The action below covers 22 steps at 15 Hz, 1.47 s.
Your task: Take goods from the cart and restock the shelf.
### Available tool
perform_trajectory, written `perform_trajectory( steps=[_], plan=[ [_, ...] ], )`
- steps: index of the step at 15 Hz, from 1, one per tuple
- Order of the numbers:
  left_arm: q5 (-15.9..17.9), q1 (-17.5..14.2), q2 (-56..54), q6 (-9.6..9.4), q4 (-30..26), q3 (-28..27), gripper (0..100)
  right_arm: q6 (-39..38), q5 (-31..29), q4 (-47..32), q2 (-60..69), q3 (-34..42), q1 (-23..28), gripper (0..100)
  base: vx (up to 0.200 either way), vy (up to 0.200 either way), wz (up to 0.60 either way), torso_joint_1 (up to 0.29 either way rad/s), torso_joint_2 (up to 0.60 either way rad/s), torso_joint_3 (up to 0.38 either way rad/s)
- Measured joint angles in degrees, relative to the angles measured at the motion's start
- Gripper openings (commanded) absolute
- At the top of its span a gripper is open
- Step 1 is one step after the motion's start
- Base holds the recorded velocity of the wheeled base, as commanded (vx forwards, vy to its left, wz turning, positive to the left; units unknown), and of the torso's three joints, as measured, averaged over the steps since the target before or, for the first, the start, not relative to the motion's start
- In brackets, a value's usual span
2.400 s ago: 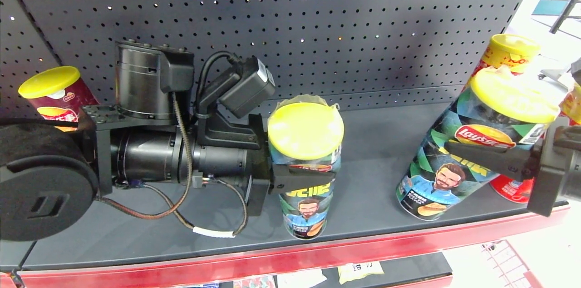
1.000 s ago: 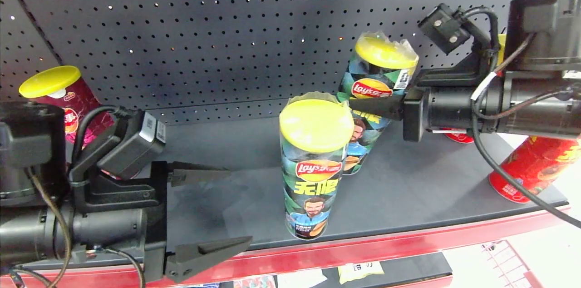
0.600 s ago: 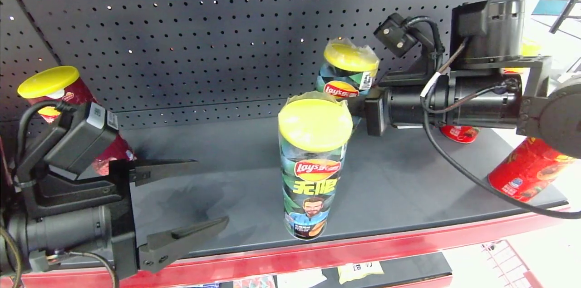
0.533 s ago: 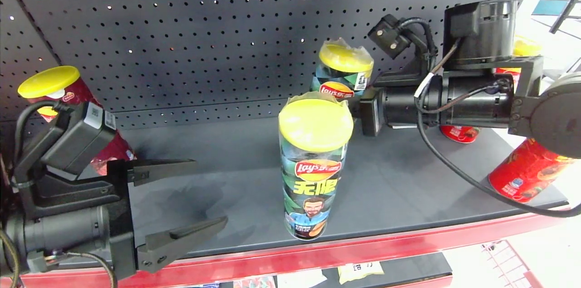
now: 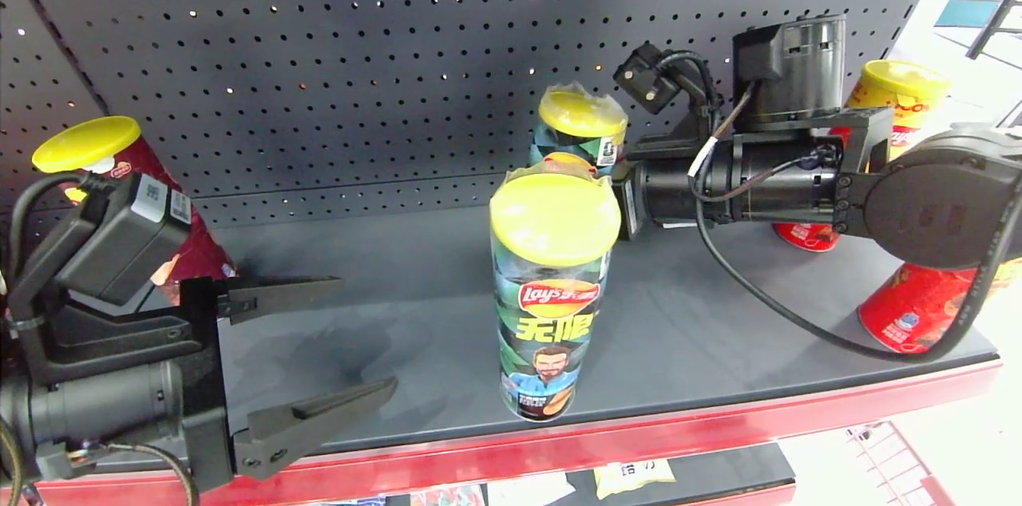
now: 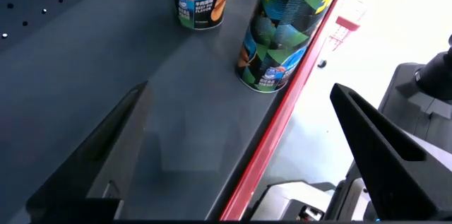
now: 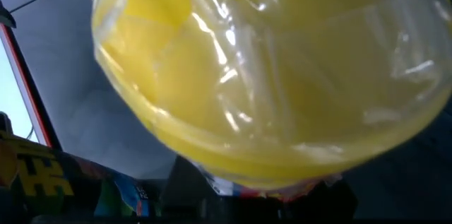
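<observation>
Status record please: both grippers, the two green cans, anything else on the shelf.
left gripper: open, empty, low at front left of the shelf
right gripper: shut on rear green can
front green can: upright near the shelf edge, free
rear green can: behind the front one, near the pegboard
other: maroon can far left, red cans far right

Dark perforated pegboard (image 5: 399,51) at back, light specks thru some holes, yellowish paper tag (image 5: 635,476) low centre on dark lower ledge, pale floor (image 5: 958,442) at right, teal patch (image 5: 970,11) in bkgd, upper right
</observation>
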<state>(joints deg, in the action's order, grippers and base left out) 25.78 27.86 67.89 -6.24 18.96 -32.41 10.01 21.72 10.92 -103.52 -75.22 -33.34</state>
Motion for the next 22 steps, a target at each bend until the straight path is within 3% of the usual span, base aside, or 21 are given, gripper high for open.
perform_trajectory(
  steps=[2, 3, 11, 18, 22],
  plan=[
    [0.0, 0.0, 0.0, 0.01, 0.0, 0.0, 100, 0.1, -0.1, 0.0, 0.0, 0.1, 0.0, 0, 0.000, 0.000, 0.00, 0.000, 0.00, 0.000],
    [0.0, 0.0, 0.1, 0.00, 0.0, -0.1, 100, 0.1, 0.0, 0.0, 0.0, 0.2, 0.1, 100, 0.000, 0.000, 0.00, 0.000, 0.00, 0.000],
    [0.1, 0.0, 0.2, 0.00, 0.0, -0.2, 100, 0.2, -0.4, -0.1, 1.8, 1.8, 0.1, 100, 0.000, 0.000, 0.00, 0.000, 0.00, 0.000],
    [0.0, 0.0, 1.4, -0.35, 0.3, -0.2, 100, 0.1, -0.3, 0.0, 11.0, 13.8, 3.1, 100, 0.000, 0.000, 0.00, 0.000, 0.00, 0.000],
    [-0.1, 0.1, 3.0, -3.11, 0.2, -0.2, 100, -0.6, -0.6, 0.0, 16.4, 21.5, 4.8, 100, 0.000, 0.000, 0.00, 0.000, 0.00, 0.000]
  ],
)
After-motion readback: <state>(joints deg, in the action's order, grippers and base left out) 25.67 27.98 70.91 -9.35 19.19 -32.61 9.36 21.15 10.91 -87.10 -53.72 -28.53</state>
